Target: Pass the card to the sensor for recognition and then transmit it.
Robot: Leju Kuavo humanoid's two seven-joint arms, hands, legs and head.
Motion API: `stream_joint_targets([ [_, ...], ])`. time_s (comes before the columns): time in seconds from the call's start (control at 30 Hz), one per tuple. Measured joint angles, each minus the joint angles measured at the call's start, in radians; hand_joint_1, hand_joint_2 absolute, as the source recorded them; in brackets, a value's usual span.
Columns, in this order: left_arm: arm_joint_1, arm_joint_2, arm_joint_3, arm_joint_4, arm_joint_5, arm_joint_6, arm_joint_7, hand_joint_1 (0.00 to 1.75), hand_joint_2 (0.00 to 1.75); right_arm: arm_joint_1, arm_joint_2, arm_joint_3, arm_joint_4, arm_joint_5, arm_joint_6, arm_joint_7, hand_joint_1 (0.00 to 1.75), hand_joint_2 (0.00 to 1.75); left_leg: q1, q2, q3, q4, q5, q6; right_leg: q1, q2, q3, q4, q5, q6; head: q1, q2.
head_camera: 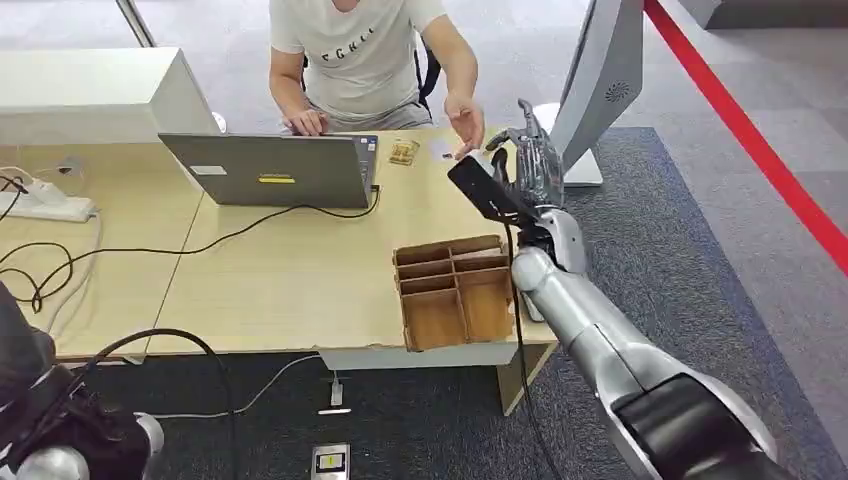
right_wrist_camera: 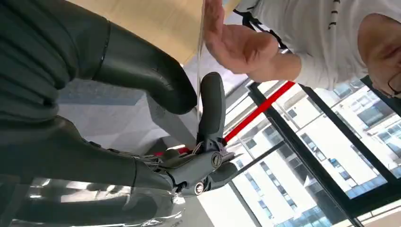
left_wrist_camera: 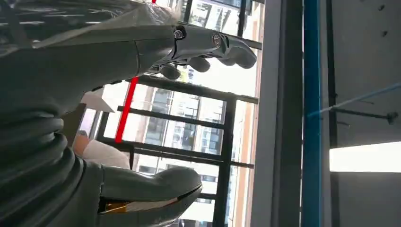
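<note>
Two hands meet over the far right corner of the pale wood-grain table [head_camera: 300, 270]. One is the robot's right hand [head_camera: 530, 165], dark and jointed at the end of a smooth silver arm. The other is a person's hand [head_camera: 463, 120], palm open and just beside it. The right wrist view shows the card [right_wrist_camera: 200, 56] edge-on, only a thin pale sliver, so I cannot make out its face. It stands pinched between the thick grey thumb [right_wrist_camera: 161, 85] and a darker finger [right_wrist_camera: 212, 104], and its free end reaches up beside the person's palm. From the head view the card is hard to pick out against the fingers.

The left hand [left_wrist_camera: 156, 118] holds nothing. Its rounded thumb and curved fingers are set well apart, seen against windows. In the head view that arm is cut off at the lower left corner.

A brown cardboard box [head_camera: 455, 300] with thin dividers sits at the table's near edge — one compartment on the right has something whitish in it, and the others show only their bare brown floors. A grey laptop [head_camera: 270, 170] stands open toward the seated person, with a black cable [head_camera: 250, 232] trailing across the tabletop. A small tan object [head_camera: 403, 152] lies beside the laptop — too small to identify. A white power strip [head_camera: 45, 203] rests at the far left.
</note>
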Motion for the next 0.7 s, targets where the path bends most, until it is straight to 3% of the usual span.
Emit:
stream_joint_targets([
  [0.3, 0.0, 0.0, -0.005, 0.002, -0.003, 0.0, 0.004, 0.0, 1.75, -0.034, 0.046, 0.015, 0.089, 0.048, -0.002, 0.04, 1.75, 1.75, 0.0, 0.0, 0.0, 0.0, 0.0, 0.0, 0.0, 0.0, 0.0, 0.0, 0.0, 0.0, 0.0, 0.0],
  [0.7, 0.002, 0.0, -0.005, 0.003, 0.006, 0.0, 0.004, 0.0, 1.75, -0.058, 0.068, 0.023, 0.142, 0.076, -0.001, 0.06, 1.75, 1.75, 0.0, 0.0, 0.0, 0.0, 0.0, 0.0, 0.0, 0.0, 0.0, 0.0, 0.0, 0.0, 0.0, 0.0],
])
